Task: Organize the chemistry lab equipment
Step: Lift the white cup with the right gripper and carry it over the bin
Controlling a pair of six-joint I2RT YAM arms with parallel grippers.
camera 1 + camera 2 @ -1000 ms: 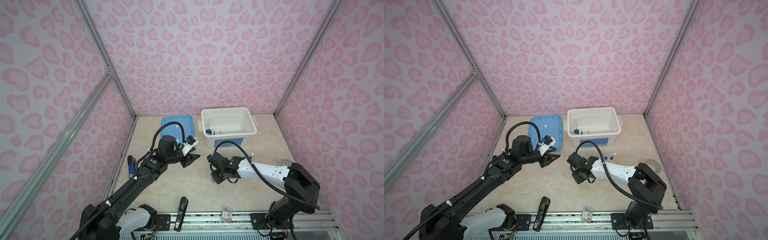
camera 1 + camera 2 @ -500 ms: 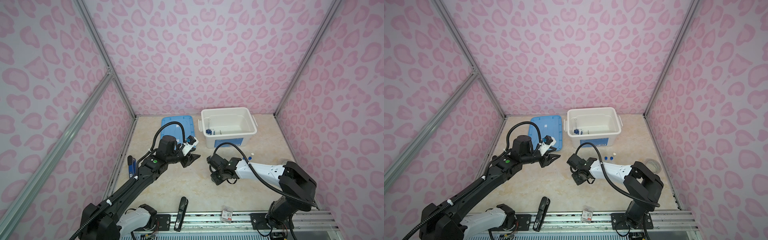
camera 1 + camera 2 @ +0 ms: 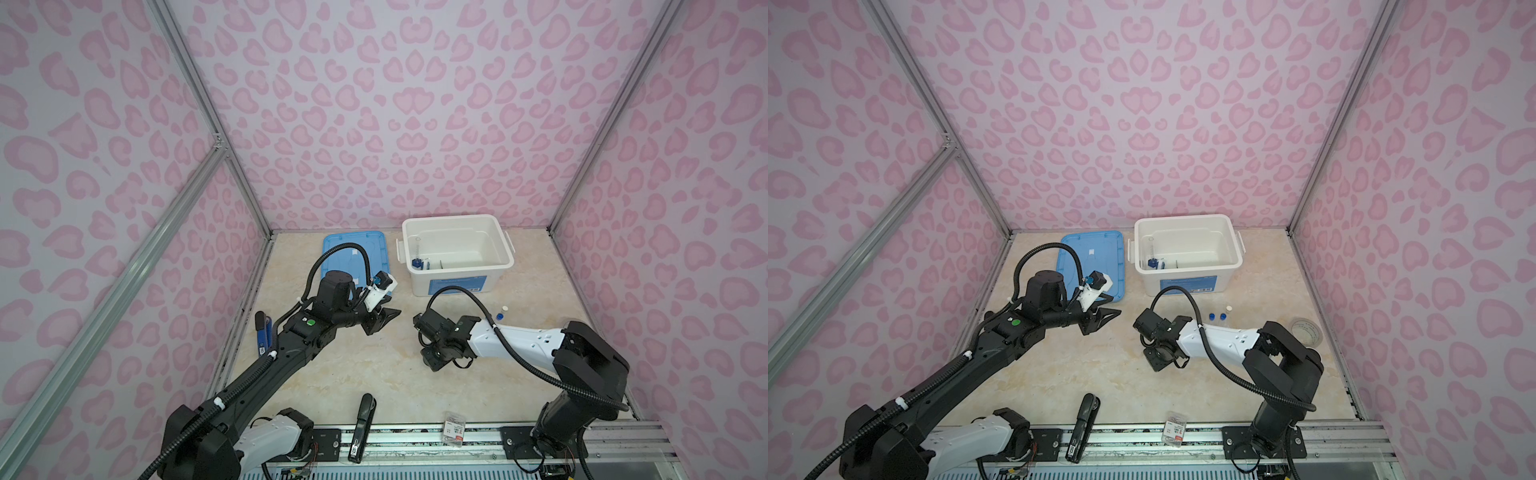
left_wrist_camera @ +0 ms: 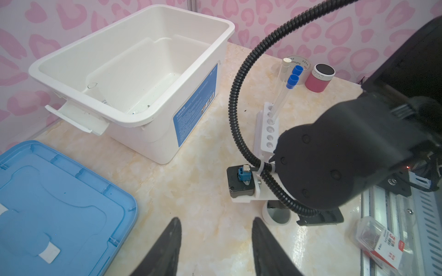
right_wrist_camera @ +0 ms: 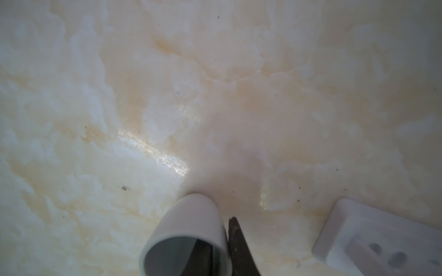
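- I see the tiny white cup (image 5: pixel 191 222) near the middle of the marbled table (image 3: pixel 353 374), just beside one end of the six-hole white rack (image 5: pixel 382 239). I cannot tell whether it stands upright or tilts.
- The right arm's wrist hides the cup in both top views. The left wrist view shows only its mouth, under that arm.
- Three clear thin tubes (image 4: pixel 279 100) stand in the rack's far holes, two with blue caps and one with a white cap.
- The open white bin (image 3: pixel 457 218) sits at the back, with the blue-based small cylinder (image 3: pixel 417 259) in its front left corner. The blue lid (image 3: pixel 353 249) lies flat to its left.
- Other things nearby: a black stapler (image 3: pixel 363 428) and a clear staple box (image 3: pixel 453 430) at the front edge, a tape roll (image 3: pixel 1306 330) to the right, and a blue and black tool (image 3: pixel 262 332) by the left wall.
- The bin's blue label has white print too small for me to read. The tape roll's lettering is also unclear. The staple box's red and white label shows a large "3".
- The left arm stretches forward from the front left. The left gripper (image 4: pixel 215 248) hovers between the lid and the right arm, its fingers spread with nothing between them.
- The right arm reaches in from the front right with its wrist bent down. The right gripper (image 5: pixel 221 241) pinches the cup's wall, one finger inside and one outside.
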